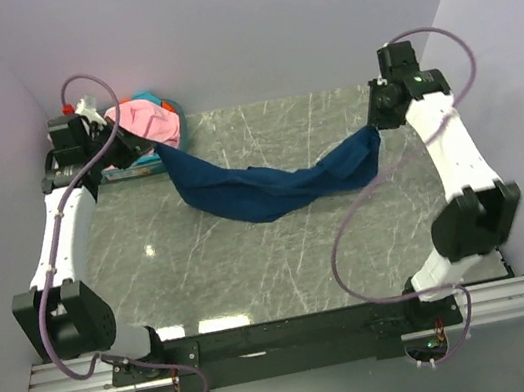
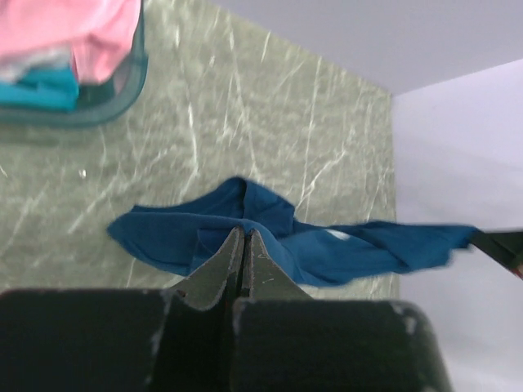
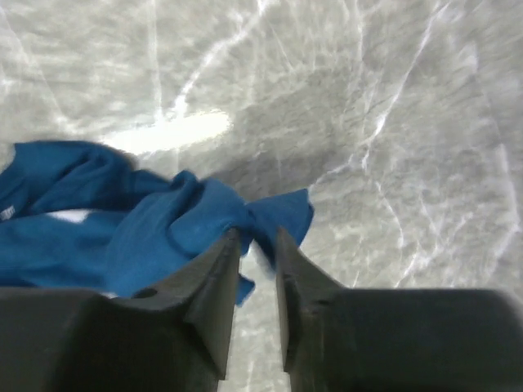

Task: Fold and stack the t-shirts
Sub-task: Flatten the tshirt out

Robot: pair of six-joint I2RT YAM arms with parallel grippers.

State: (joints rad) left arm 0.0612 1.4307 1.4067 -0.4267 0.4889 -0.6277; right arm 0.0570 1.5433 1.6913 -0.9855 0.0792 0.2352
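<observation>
Left gripper [image 2: 243,233] pinches the navy t-shirt [image 1: 262,196] shut; right gripper [image 3: 257,237] slightly parted (grip on cloth unclear).

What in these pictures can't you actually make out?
- Print on the navy shirt: buried in folds, every view.
- Under the pink shirt in the basket: covered from above, cropped by the left wrist view's edge.
- Whether the right gripper grips the navy shirt: jaws slightly apart, blurred right wrist view.

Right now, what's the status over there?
Left tool shut on navy t-shirt. Right tool parted, cloth at its tips. Shirt sagging between them. Basket off to side.
</observation>
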